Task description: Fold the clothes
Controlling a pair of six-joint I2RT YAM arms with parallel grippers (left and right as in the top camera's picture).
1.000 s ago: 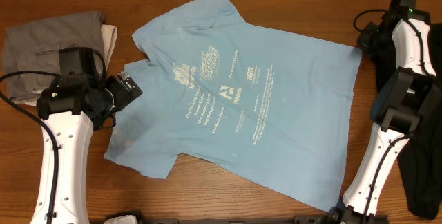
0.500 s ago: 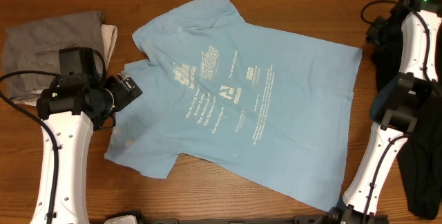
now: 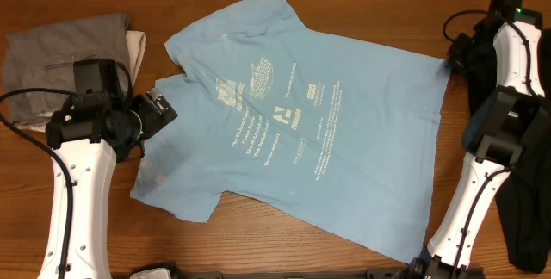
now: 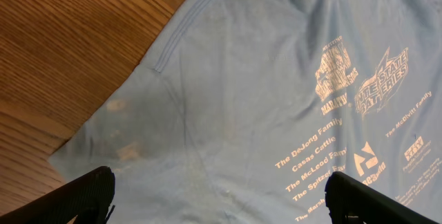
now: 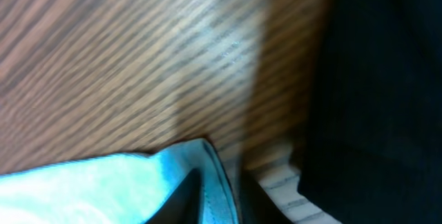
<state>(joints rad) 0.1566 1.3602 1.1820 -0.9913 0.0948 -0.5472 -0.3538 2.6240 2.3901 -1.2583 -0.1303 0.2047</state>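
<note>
A light blue T-shirt (image 3: 301,124) is seen spread flat near the middle of the wooden tabletop (image 3: 362,12), with the white printed text and logos facing up, the collar turned to the left and the hem to the right. The left tool (image 3: 159,111) is held at the collar edge of the T-shirt; in the left wrist view its fingers (image 4: 90,196) are shown spread wide apart, with nothing between them and the printed cloth (image 4: 262,113) below. The right tool (image 3: 456,51) is placed just beside the far right hem corner. The right wrist view is blurred: a light blue corner of the T-shirt (image 5: 103,175) is shown against the wood grain (image 5: 138,58), and it cannot be told how far this tool is spread or whether cloth is gripped. Folded grey garments (image 3: 60,55) with a cream cloth (image 3: 135,46) are piled at the upper left, and a dark garment (image 3: 521,210) is laid along the right edge.
</note>
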